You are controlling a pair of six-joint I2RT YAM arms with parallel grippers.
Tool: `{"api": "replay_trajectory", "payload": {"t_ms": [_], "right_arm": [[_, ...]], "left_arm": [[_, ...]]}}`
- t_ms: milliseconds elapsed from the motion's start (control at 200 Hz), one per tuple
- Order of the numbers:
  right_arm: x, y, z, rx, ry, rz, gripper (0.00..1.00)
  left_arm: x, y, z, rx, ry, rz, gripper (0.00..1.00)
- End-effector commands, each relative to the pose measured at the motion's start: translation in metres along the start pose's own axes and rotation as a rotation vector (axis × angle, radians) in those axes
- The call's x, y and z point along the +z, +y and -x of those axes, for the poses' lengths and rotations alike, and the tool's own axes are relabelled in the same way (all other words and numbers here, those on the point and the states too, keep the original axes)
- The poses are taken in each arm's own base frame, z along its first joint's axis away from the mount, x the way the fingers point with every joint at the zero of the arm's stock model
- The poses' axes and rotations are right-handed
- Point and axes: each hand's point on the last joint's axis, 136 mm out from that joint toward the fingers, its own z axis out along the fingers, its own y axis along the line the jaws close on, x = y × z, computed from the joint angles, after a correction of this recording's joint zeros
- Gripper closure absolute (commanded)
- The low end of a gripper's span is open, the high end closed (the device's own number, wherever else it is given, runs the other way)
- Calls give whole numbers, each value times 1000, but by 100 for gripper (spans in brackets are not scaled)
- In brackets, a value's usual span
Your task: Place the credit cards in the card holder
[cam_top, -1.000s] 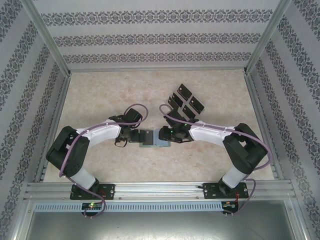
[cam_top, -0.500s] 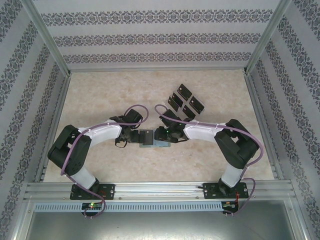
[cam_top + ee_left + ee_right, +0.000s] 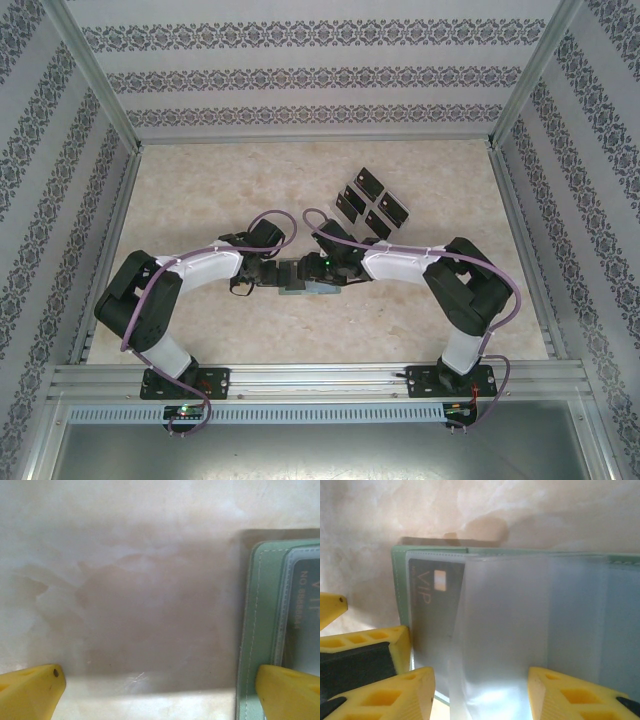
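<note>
Five thin black rectangular credit cards (image 3: 371, 205) lie at 1 o'clock from the grey-green soft-covered card holder (image 3: 300, 284). It lies open at the centre of the marble-patterned counter (image 3: 200, 190), another black card (image 3: 432, 620) tucked under its clear plastic sleeve (image 3: 505, 630). The left claw (image 3: 160, 690) is spread wide at the holder's 9 o'clock edge. The right claw (image 3: 480, 695), half spread, straddles the sleeve.

Marbled table (image 3: 200, 200), card holder (image 3: 318, 288), credit cards (image 3: 372, 204)
</note>
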Motion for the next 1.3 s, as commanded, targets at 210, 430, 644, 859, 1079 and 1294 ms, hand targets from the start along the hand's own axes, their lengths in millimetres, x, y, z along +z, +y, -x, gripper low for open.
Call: {"api": "replay_trajectory", "payload": {"t_ms": [210, 430, 644, 859, 1079, 1294], "right_arm": [[-19, 19, 2, -6, -39, 50, 48], [-26, 11, 2, -7, -59, 22, 48], [-31, -21, 5, 36, -88, -80, 43], [-24, -32, 2, 51, -76, -100, 43], [-19, -46, -3, 72, -66, -131, 43], [-24, -53, -5, 79, -77, -139, 43]], "left_arm": [[15, 4, -13, -16, 42, -10, 0], [15, 5, -14, -16, 43, -6, 0], [15, 4, -13, -16, 40, -9, 0], [15, 5, -14, -16, 43, -5, 0], [14, 4, -12, -16, 39, -6, 0], [14, 4, -12, -14, 39, -6, 0]]}}
